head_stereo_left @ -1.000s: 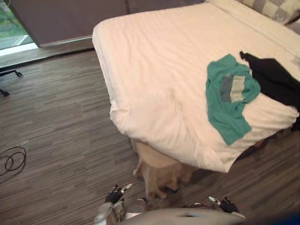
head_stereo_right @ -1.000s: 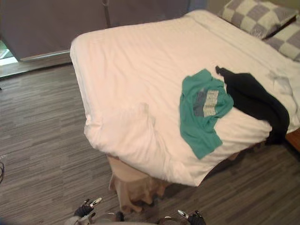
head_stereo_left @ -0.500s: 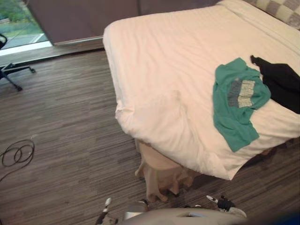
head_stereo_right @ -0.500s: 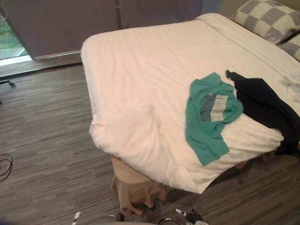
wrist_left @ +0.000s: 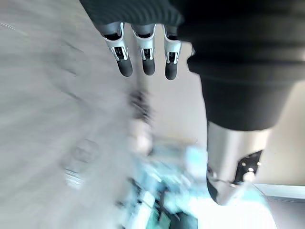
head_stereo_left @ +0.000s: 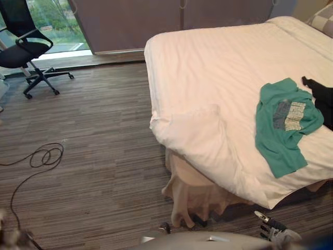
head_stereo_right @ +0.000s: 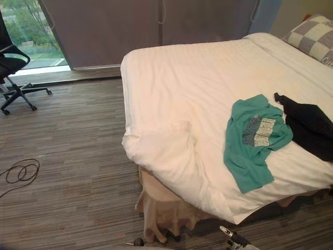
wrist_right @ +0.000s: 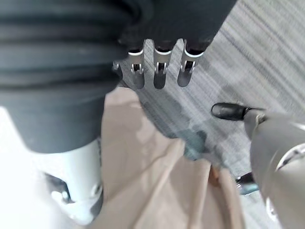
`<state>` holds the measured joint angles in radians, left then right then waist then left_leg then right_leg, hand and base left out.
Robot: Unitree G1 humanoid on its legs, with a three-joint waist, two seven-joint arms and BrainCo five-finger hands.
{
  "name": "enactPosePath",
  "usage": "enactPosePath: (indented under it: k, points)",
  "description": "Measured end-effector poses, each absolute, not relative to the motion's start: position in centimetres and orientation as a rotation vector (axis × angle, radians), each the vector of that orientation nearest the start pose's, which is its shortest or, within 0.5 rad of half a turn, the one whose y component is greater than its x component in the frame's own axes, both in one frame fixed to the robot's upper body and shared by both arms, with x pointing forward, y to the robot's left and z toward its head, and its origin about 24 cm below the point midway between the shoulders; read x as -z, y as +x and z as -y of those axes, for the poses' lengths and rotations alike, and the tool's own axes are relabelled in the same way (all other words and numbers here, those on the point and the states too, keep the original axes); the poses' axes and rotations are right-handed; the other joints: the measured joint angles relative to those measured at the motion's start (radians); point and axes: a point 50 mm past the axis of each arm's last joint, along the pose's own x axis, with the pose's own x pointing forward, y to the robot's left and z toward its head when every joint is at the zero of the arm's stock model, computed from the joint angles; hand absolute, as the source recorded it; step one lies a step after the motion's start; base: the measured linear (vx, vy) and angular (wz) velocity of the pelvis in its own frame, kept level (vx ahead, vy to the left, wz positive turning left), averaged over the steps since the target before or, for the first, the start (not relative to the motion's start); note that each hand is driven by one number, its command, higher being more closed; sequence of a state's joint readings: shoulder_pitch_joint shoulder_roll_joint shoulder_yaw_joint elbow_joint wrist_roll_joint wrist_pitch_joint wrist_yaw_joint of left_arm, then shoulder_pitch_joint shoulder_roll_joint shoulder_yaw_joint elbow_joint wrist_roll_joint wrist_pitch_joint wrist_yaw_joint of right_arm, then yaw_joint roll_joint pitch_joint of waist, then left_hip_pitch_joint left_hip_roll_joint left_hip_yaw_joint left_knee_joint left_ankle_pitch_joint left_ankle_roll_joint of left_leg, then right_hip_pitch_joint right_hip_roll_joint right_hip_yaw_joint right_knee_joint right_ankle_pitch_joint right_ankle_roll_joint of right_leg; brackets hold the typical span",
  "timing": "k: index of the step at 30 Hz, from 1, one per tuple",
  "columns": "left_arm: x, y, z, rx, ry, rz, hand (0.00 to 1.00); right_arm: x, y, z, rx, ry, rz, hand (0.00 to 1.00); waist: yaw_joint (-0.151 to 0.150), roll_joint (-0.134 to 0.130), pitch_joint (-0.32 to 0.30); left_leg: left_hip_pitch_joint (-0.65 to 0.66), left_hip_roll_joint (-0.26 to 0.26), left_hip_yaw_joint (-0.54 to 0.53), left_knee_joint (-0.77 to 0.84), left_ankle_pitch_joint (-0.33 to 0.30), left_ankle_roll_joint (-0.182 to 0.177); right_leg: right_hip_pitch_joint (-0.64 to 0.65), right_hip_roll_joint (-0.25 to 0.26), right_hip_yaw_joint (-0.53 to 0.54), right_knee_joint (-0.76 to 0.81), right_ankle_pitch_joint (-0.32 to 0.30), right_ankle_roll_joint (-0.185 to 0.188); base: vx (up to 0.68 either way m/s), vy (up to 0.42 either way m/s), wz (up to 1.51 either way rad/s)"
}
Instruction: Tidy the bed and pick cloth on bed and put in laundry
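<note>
A green T-shirt point(head_stereo_left: 283, 125) lies spread near the foot edge of the bed, on the white duvet point(head_stereo_left: 218, 62). Right beside it, further along the bed, lies a black garment point(head_stereo_right: 309, 122), just touching it. The duvet corner point(head_stereo_right: 164, 148) nearest me is rumpled and hangs over a beige bed skirt point(head_stereo_left: 192, 192). My right hand point(head_stereo_left: 273, 229) hangs low over the floor in front of the bed, fingers point(wrist_right: 159, 71) straight and holding nothing. My left hand point(wrist_left: 148, 52) also has straight fingers and holds nothing. Both hands are well short of the clothes.
A black office chair point(head_stereo_left: 26, 49) stands at the far left by the window. Dark curtains point(head_stereo_right: 130, 26) run behind the bed. A checked pillow point(head_stereo_right: 312, 41) lies at the head end. Striped wood floor point(head_stereo_left: 93, 135) spreads between me and the bed.
The whole picture has shifted to the right, so the camera has turned left and the chair has come into view. The clothes on the bed have not moved.
</note>
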<state>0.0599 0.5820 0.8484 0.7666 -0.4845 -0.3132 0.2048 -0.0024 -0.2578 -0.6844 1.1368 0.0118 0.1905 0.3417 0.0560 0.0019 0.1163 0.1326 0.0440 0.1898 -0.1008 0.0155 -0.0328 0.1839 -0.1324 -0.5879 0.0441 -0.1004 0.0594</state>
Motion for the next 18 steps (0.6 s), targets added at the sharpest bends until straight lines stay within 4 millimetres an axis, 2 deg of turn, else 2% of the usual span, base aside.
enactPosePath:
  k: [1, 2, 3, 4, 6, 7, 9, 10, 11, 12, 13, 14, 17, 18]
  points:
    - [-6.6, 11.8, -46.6, -1.202, 0.055, 0.093, 0.0, 14.2, 8.2, 29.2, 0.432, 0.46, -1.079, 0.0, 0.001, -0.006, -0.003, 0.007, -0.001, 0.012, 0.0, 0.0, 0.0, 0.0, 0.0, 0.012, 0.003, 0.0, 0.0, 0.05, 0.019, -0.14]
    - [-7.9, 13.0, -46.6, -1.146, 0.097, 0.122, 0.0, 14.2, 8.2, 29.2, 0.427, 0.465, -1.075, 0.0, 0.002, -0.008, -0.005, 0.009, -0.002, 0.02, -0.001, -0.001, 0.0, -0.001, 0.0, 0.024, 0.003, 0.0, 0.0, 0.03, 0.034, -0.22]
    - [-10.5, 15.6, -46.2, -1.029, 0.196, 0.183, 0.0, 14.1, 8.2, 29.2, 0.415, 0.472, -1.069, 0.0, 0.002, -0.008, -0.005, 0.011, -0.005, 0.027, -0.001, -0.004, 0.001, -0.003, -0.002, 0.036, 0.003, 0.0, 0.001, 0.02, 0.05, -0.23]
    - [-13.0, 18.4, -45.1, -0.889, 0.289, 0.248, 0.0, 14.1, 8.3, 29.2, 0.414, 0.475, -1.064, 0.0, 0.0, -0.008, -0.005, 0.012, -0.007, 0.038, -0.002, -0.006, 0.004, -0.009, -0.004, 0.048, 0.004, 0.002, 0.002, 0.01, 0.054, -0.26]
    - [-15.9, 21.3, -43.2, -0.727, 0.38, 0.335, 0.0, 14.1, 8.3, 29.2, 0.415, 0.479, -1.062, 0.0, -0.001, -0.001, -0.007, 0.012, -0.011, 0.057, -0.002, -0.01, 0.008, -0.022, -0.008, 0.073, 0.008, 0.006, 0.003, 0.0, 0.065, -0.34]
    - [-18.0, 23.6, -40.8, -0.576, 0.445, 0.411, 0.0, 14.1, 8.3, 29.1, 0.421, 0.488, -1.063, 0.0, -0.009, 0.009, -0.008, 0.014, -0.013, 0.076, -0.002, -0.014, 0.012, -0.031, -0.009, 0.1, 0.008, 0.015, 0.0, 0.01, 0.076, -0.4]
    - [-19.3, 25.7, -38.3, -0.443, 0.476, 0.466, 0.0, 14.2, 8.3, 28.9, 0.427, 0.492, -1.071, 0.0, -0.017, 0.015, -0.006, 0.021, -0.016, 0.09, -0.003, -0.016, 0.016, -0.034, -0.01, 0.123, 0.008, 0.02, -0.002, 0.01, 0.067, -0.37]
    - [-19.7, 27.3, -36.0, -0.318, 0.537, 0.473, 0.0, 14.4, 8.1, 28.4, 0.441, 0.494, -1.087, 0.0, -0.033, 0.026, -0.01, 0.026, -0.017, 0.109, -0.003, -0.018, 0.017, -0.04, -0.01, 0.146, 0.007, 0.023, -0.001, 0.01, 0.046, -0.32]
    - [-19.6, 27.8, -35.2, -0.279, 0.562, 0.47, 0.0, 14.6, 8.1, 28.1, 0.444, 0.497, -1.094, 0.0, -0.043, 0.029, -0.012, 0.027, -0.017, 0.114, -0.003, -0.018, 0.017, -0.04, -0.01, 0.152, 0.008, 0.024, -0.001, 0.02, 0.037, -0.31]
    - [-19.5, 28.7, -33.5, -0.198, 0.604, 0.47, 0.0, 14.9, 7.6, 27.5, 0.451, 0.507, -1.116, 0.0, -0.055, 0.034, -0.015, 0.027, -0.013, 0.126, -0.003, -0.017, 0.017, -0.045, -0.009, 0.17, 0.011, 0.024, -0.001, 0.02, 0.014, -0.12]
    - [-19.5, 28.9, -33.1, -0.183, 0.612, 0.471, 0.0, 15.0, 7.5, 27.4, 0.454, 0.508, -1.122, 0.0, -0.056, 0.035, -0.016, 0.027, -0.011, 0.129, -0.003, -0.017, 0.017, -0.047, -0.009, 0.173, 0.011, 0.024, -0.002, 0.01, 0.016, -0.28]
    - [-18.9, 29.9, -30.7, -0.09, 0.667, 0.468, 0.0, 15.3, 6.7, 27.0, 0.479, 0.509, -1.16, 0.0, -0.064, 0.044, -0.021, 0.026, -0.01, 0.152, -0.003, -0.019, 0.014, -0.066, -0.006, 0.202, 0.024, 0.024, -0.002, 0.0, 0.007, -0.35]
    - [-16.8, 31.6, -26.3, 0.066, 0.761, 0.444, 0.0, 15.7, 5.0, 26.4, 0.534, 0.503, -1.207, 0.0, -0.068, 0.051, -0.025, 0.04, 0.004, 0.199, -0.003, -0.026, 0.004, -0.073, 0.004, 0.246, 0.029, 0.028, -0.009, -0.01, -0.012, -0.36]
    - [-16.4, 31.8, -25.6, 0.092, 0.791, 0.436, 0.0, 15.8, 4.7, 26.2, 0.544, 0.503, -1.215, 0.0, -0.069, 0.051, -0.025, 0.045, 0.008, 0.209, -0.003, -0.028, 0.001, -0.074, 0.007, 0.255, 0.029, 0.029, -0.011, -0.03, 0.003, -0.4]
